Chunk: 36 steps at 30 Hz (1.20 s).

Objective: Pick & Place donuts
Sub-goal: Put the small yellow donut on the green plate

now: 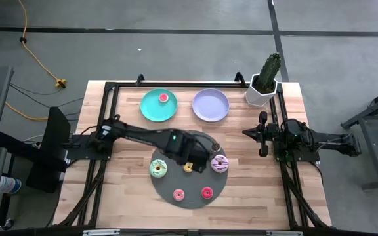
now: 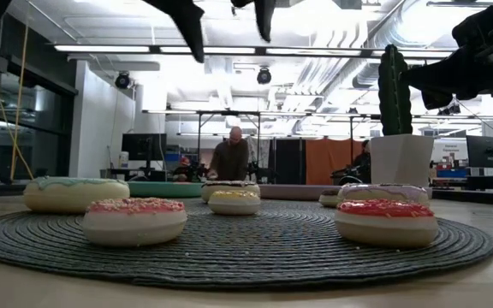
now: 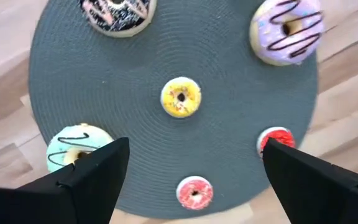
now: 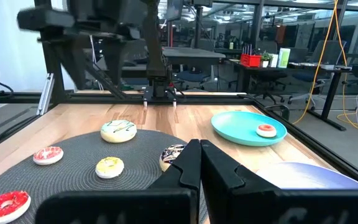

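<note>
— Where is your left tool right now?

— It hangs above the dark grey mat, fingers spread wide apart and holding nothing. Under it, near the middle of the mat, lies the small yellow donut.

— And the other donuts?

— On the mat I see the green-iced donut at the left edge, the lilac donut with dark stripes at the right edge, the pink donut and the red donut along the near edge, and the chocolate donut with pink sprinkles toward the far side. One more small pink donut sits on the teal plate at the back of the desk. The lilac plate beside it carries nothing.

— Your right tool?

— My right tool waits at the right side of the desk, off the mat, near the potted cactus. Its fingers are pressed together with nothing between them.

— Anyone around?

— A person stands far back in the room.
</note>
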Available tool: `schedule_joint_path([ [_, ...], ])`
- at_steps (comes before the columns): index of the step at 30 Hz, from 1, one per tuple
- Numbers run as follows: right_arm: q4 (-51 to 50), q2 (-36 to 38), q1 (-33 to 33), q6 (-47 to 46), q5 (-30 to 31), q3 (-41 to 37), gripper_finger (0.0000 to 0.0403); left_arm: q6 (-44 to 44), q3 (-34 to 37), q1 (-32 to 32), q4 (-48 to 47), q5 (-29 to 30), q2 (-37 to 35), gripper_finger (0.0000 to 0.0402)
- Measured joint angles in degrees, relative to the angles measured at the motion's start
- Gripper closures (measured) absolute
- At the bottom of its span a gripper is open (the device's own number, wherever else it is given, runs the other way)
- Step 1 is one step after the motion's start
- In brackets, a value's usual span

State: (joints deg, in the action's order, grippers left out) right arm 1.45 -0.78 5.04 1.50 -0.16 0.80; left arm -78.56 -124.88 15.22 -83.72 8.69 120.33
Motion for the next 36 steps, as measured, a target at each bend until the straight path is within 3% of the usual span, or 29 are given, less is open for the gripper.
schedule_joint_path([
  [13, 0.0, 0.0, 0.0, 0.0, 0.0, 0.0, 0.0402, 8.3, 11.2, -4.7, 12.3, -1.9, 0.8, 0.0044],
  [26, 0.0, 0.0, 0.0, 0.0, 0.0, 0.0, 0.0402, 7.4, 26.0, -5.5, 27.5, -10.9, 0.7, 0.0044],
  [36, 0.0, 0.0, 0.0, 0.0, 0.0, 0.0, 0.0402, 8.9, 27.5, -5.5, 32.0, -12.0, 0.7, 0.0044],
])
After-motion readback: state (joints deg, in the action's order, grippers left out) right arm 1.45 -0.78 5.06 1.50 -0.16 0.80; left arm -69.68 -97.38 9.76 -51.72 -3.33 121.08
